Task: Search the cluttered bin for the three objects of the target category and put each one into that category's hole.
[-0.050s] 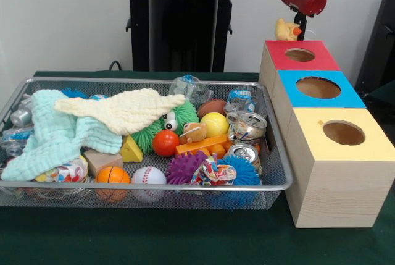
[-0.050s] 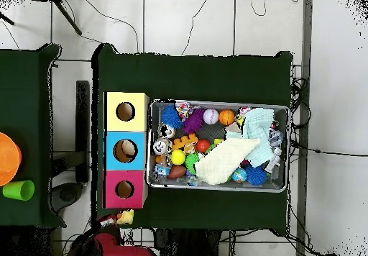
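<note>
**Duck hanging just behind the red box, drop not made yet**

Nearest the camera is the yellow-topped box (image 1: 336, 169), with the blue-topped box (image 1: 318, 87) behind it and the red-topped box (image 1: 300, 55) at the far end of the row. The gripper (image 1: 300, 26) hangs just behind the red box's far edge, clenched on a little yellow duck toy (image 1: 286, 30), so the task's thing is in the air, not in the wire bin (image 1: 278, 178) and not in a hole.

My take on doing this step well: the duck looks a bit off from the red hole (image 1: 300, 55), out past the box's far edge, so bring it right over the opening and lower it before letting go (a toy that light could bounce off the rim).

The front view shows the grip and the height over the box. The overhead view barely shows either, but it does show the duck sitting outside the red box's edge, which the front view sort of hides.
</note>
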You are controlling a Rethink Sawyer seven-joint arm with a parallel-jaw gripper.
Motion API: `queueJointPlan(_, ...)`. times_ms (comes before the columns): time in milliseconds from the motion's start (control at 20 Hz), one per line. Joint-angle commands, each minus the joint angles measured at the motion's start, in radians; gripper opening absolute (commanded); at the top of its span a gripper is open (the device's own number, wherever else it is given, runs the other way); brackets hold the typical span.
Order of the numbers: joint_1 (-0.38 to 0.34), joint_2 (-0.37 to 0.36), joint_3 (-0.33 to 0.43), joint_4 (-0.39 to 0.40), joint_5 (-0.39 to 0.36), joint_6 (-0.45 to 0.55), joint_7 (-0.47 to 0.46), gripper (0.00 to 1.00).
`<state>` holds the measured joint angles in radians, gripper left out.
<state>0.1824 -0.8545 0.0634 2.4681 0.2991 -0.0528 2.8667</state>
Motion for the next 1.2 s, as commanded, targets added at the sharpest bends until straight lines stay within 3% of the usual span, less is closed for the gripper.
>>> queueJointPlan(50,-0.017,-0.002,0.027,-0.134,0.009,0.134,0.03,0.0)
queueJointPlan(450,0.01,0.031,-0.008,-0.179,-0.014,0.148,0.0,0.0)
queueJointPlan(650,-0.011,0.043,0.01,-0.188,-0.027,0.142,-0.009,0.0)
queueJointPlan(1200,-0.068,-0.015,0.04,-0.216,-0.046,0.298,-0.021,0.0)
